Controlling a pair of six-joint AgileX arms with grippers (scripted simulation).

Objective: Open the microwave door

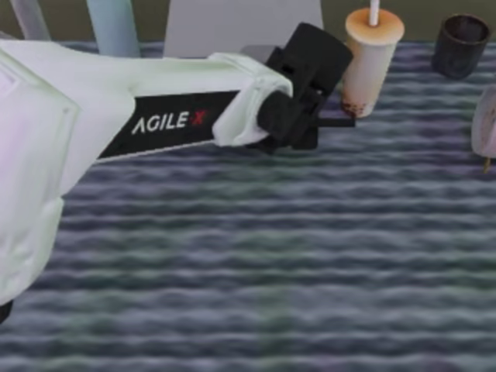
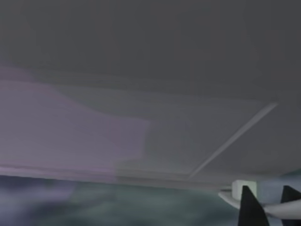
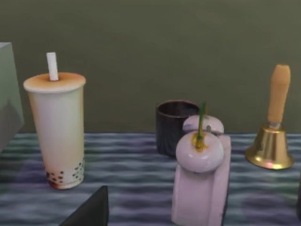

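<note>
The microwave [image 1: 240,27] stands at the back of the table, a light-grey box partly under my left arm. In the left wrist view the microwave door [image 2: 155,122] fills almost the whole picture, its window tinted purple on one side. The pale handle bar [image 2: 237,189] runs along the door's edge and passes between the two dark fingertips [image 2: 249,209] of my left gripper [image 2: 266,197], which is shut on it. From above, the left gripper [image 1: 329,116] sits just off the microwave's front right corner. My right gripper [image 3: 94,209] is out of the top view.
A tall orange-beige cup with a straw [image 1: 372,58] stands close to the right of the left gripper. Further right are a dark cup [image 1: 461,43] and a pale pink object [image 1: 484,124]. A brass bell with a wooden handle [image 3: 273,141] stands beyond them.
</note>
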